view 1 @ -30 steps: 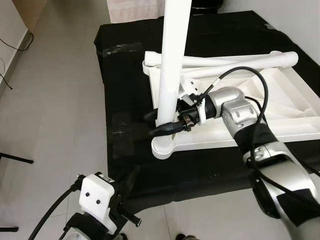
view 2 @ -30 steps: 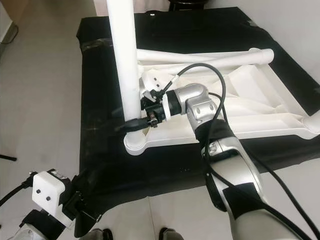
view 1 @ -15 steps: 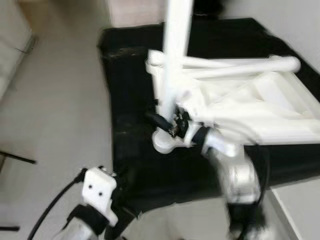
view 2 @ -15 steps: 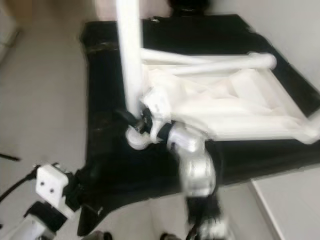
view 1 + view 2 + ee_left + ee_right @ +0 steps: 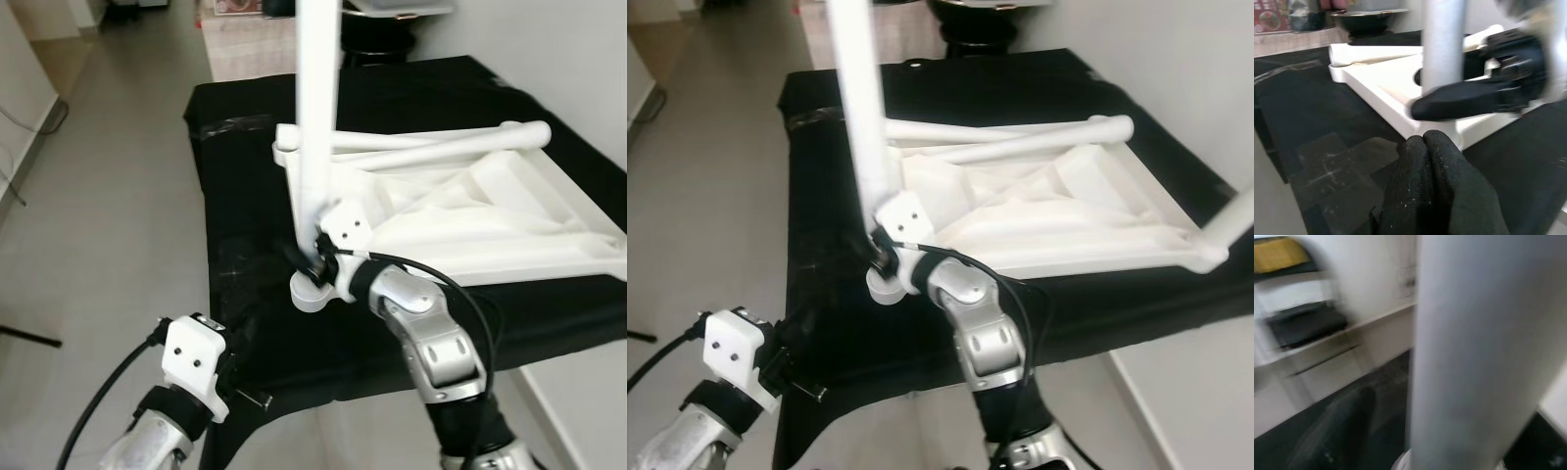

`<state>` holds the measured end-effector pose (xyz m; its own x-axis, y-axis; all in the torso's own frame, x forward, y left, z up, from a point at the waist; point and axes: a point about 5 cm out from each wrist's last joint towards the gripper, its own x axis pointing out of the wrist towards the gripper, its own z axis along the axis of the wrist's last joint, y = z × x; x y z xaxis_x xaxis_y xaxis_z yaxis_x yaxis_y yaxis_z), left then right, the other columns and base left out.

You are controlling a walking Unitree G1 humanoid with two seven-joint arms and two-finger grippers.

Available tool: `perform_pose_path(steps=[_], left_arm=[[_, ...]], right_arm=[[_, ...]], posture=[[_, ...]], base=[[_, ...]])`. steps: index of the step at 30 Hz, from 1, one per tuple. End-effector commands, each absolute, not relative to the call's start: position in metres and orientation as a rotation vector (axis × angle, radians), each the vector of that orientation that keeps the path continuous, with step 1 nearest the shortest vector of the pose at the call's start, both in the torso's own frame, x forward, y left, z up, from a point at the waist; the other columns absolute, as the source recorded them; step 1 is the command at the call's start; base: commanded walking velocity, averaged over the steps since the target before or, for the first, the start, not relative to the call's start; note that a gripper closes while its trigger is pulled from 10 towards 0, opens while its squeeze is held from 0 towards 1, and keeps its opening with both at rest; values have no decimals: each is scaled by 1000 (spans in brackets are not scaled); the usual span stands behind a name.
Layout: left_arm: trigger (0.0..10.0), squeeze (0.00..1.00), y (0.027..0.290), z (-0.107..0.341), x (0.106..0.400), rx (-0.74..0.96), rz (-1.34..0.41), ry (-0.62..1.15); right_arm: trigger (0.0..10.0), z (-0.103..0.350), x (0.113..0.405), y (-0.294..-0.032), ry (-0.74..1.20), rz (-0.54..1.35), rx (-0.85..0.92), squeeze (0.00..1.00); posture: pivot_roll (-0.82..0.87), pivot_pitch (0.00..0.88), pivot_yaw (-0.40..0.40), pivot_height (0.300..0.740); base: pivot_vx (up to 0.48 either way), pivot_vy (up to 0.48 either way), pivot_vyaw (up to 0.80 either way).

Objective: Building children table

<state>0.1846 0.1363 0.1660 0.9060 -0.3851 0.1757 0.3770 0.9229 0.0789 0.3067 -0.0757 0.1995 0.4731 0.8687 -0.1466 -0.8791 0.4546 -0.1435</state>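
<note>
A white children's table (image 5: 470,211) lies upside down on a black cloth (image 5: 245,196) spread over a larger table on a pale tiled floor (image 5: 108,196), its top flat on the cloth. One white leg (image 5: 315,127) stands upright from the near left corner socket, its upper end cut off by the frame; a second leg (image 5: 441,142) lies across the far edge, and a third (image 5: 1229,223) juts up at the near right corner, only partly in frame. The right gripper (image 5: 306,262) reaches in at the base of the upright leg, one black finger (image 5: 1459,100) on each side of it, but its own wrist hides the tips, so a firm clasp cannot be confirmed. The blurred right wrist view offers little beyond the leg's white shaft. The left gripper (image 5: 1425,147) hangs low over the cloth's near edge, its two black fingers pressed together around nothing.
</note>
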Motion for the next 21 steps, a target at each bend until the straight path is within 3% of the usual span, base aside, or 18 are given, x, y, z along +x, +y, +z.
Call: perform_pose_path(steps=[1,4,5,6,7,12,21], left_arm=[[10000,0,135,163,184,33,-401,-177],[10000,0,134,164,183,31,-405,-178],[10000,0,133,164,182,30,-406,-177],[10000,0,133,164,182,30,-406,-177],[10000,0,132,164,180,29,-407,-176],[10000,0,130,164,172,25,-410,-167],[10000,0,127,164,164,20,-426,-152]], right_arm=[[10000,218,302,-65,-27,1255,-165,1000],[10000,229,316,-74,-82,1357,-193,1000],[10000,233,325,-78,-92,1383,-213,702],[10000,233,325,-78,-92,1383,-213,702],[10000,237,335,-82,-93,1397,-214,0],[10000,250,352,-84,-75,1494,-198,0],[10000,255,352,-83,-51,1652,-161,0]], posture=[[88,133,-54,740],[99,141,-54,740],[104,146,-55,740],[104,146,-55,740],[115,154,-59,740],[132,179,-56,740],[148,205,-51,740]], base=[[0,0,0],[0,0,0],[0,0,0],[0,0,0],[0,0,0],[0,0,0],[0,0,0]])
